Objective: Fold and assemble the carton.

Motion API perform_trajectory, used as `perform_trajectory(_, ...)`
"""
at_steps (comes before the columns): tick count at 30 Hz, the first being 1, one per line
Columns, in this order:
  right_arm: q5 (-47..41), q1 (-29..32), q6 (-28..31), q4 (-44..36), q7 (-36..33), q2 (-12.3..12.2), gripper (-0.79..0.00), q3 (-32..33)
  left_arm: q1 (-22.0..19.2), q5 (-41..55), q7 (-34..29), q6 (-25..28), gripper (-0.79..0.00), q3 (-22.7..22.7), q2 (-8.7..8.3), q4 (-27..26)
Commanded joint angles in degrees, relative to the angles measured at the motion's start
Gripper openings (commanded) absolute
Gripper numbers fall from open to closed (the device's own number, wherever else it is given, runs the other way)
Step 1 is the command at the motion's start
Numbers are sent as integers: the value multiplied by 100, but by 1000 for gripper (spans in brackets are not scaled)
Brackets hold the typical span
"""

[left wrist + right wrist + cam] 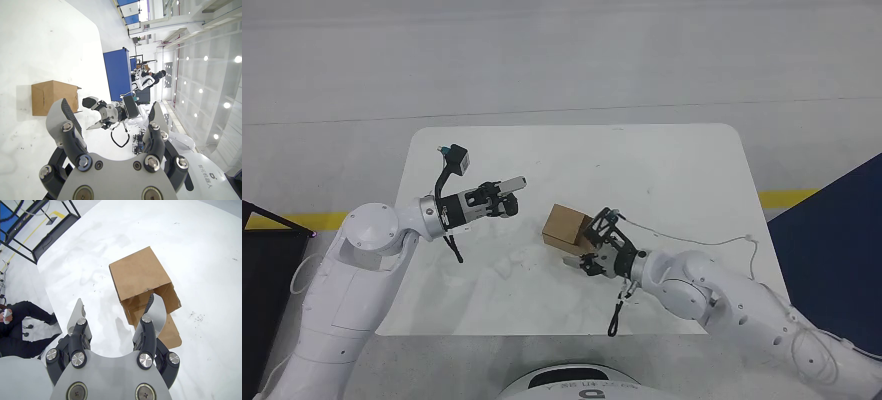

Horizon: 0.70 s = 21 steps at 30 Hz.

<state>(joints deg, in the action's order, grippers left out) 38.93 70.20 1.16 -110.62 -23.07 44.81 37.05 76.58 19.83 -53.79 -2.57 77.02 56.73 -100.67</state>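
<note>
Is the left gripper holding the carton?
No, the left gripper is open and empty, well apart from the carton.

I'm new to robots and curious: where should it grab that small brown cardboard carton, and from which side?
Probably the brown cardboard carton by a wall of its open end, from the right gripper side: the mouth faces there, one finger fits inside.

Bright, even light falls from round ceiling lamps [200,91] overhead, and the white table [662,180] glares so strongly in the left wrist view that its surface is nearly washed out. The brown cardboard carton [140,275] throws only a faint, soft-edged shadow on the table beside it. Both wrist views bow straight lines near their edges, and one lamp flares there.
</note>
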Motion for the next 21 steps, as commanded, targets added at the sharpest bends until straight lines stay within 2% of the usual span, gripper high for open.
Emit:
perform_trajectory(1, 317, -1, -165, 1, -141, 26, -209, -43, 0, 0, 0, 0, 0, 0, 0, 0)
perform_trajectory(3, 709, -1, -528, -6, -274, 66, -249, -99, 0, 0, 0, 0, 0, 0, 0, 0)
perform_trajectory(7, 1051, 3, -678, -48, -465, 153, -332, -221, 0, 0, 0, 0, 0, 0, 0, 0)
perform_trajectory(11, 1303, 8, -699, -11, -645, 226, -477, -300, 0, 0, 0, 0, 0, 0, 0, 0)
perform_trajectory(14, 1395, 3, -771, 67, -705, 290, -646, -329, 0, 0, 0, 0, 0, 0, 0, 0)
perform_trajectory(15, 1390, 7, -768, 91, -711, 308, -785, -327, 0, 0, 0, 0, 0, 0, 0, 0)
perform_trajectory(21, 1390, 97, -710, 35, -754, 311, -785, -94, 0, 0, 0, 0, 0, 0, 0, 0)
